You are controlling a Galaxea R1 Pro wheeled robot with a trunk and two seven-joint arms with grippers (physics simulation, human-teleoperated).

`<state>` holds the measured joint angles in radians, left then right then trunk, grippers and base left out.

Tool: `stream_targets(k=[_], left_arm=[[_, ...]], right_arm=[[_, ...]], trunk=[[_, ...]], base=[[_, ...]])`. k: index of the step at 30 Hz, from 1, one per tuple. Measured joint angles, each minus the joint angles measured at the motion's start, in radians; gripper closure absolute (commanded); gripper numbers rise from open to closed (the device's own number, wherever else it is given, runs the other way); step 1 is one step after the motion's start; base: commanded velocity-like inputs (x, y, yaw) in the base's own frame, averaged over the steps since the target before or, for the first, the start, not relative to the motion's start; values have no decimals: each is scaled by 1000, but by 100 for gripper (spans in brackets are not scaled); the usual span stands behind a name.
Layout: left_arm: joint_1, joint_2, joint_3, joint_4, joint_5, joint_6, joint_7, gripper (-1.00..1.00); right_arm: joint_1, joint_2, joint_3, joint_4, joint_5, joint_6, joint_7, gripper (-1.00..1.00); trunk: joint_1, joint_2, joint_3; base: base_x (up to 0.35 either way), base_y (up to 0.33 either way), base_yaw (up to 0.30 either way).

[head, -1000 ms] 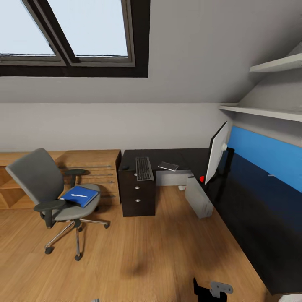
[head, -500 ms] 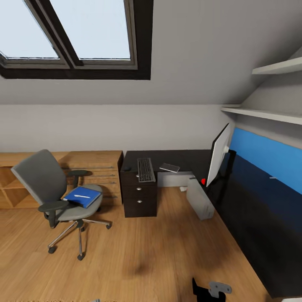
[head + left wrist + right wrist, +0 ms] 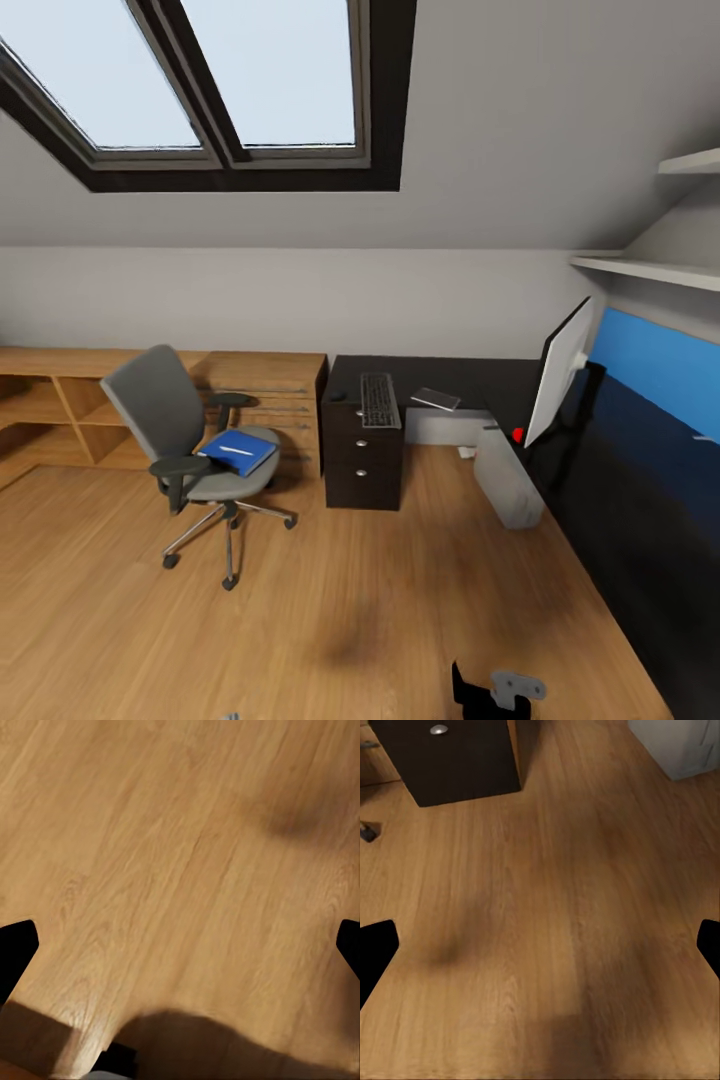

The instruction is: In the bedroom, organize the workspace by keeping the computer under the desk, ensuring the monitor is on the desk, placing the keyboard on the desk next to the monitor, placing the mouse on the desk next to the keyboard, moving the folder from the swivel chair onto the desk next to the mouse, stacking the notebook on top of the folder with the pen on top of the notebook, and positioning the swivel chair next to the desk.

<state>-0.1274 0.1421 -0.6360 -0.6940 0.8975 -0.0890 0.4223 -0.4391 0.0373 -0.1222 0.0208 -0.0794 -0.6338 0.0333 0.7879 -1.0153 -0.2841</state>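
Note:
The grey swivel chair [image 3: 165,415] stands on the wood floor left of the black desk [image 3: 470,376]. On its seat lies the blue folder [image 3: 238,453] with the white pen [image 3: 239,450] on top. On the desk's left wing lie the keyboard [image 3: 380,400], the small black mouse [image 3: 336,397] and the thin notebook [image 3: 436,399]. The monitor [image 3: 558,373] stands on the right wing, and the pale computer [image 3: 508,478] sits on the floor by it. My left gripper [image 3: 180,949] and right gripper [image 3: 540,945] hang open over bare floor, holding nothing.
A light wooden chest [image 3: 285,395] and low open shelving [image 3: 50,420] line the wall behind the chair. The black drawer unit [image 3: 363,465] holds up the desk's left end. White wall shelves [image 3: 640,268] hang above the desk. Part of my right arm [image 3: 497,690] shows low down.
The whole head picture has shifted right and the skylight shows larger, so the camera has turned left. The chair, desk and things on them stay where they were.

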Motion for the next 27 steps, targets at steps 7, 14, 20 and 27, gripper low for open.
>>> stream_targets(k=[7,14,20,27], left_arm=[[0,-17,0,0,-2,0,4,-100],[0,-19,0,0,-3,0,4,-100],[0,-19,2,0,-5,-3,5,-100],[0,-19,3,0,-5,-17,5,-100]], right_arm=[[0,4,0,-1,1,0,0,-100],[0,4,0,-1,1,0,0,-100],[0,4,1,-1,1,0,0,-100],[0,4,0,-1,0,0,0,-100]], trunk=[[-27,49,17],[-50,91,35],[-50,91,35],[-74,133,54]], base=[[-322,-98,98],[-281,-144,10],[-41,-30,0],[-3,-2,0]])
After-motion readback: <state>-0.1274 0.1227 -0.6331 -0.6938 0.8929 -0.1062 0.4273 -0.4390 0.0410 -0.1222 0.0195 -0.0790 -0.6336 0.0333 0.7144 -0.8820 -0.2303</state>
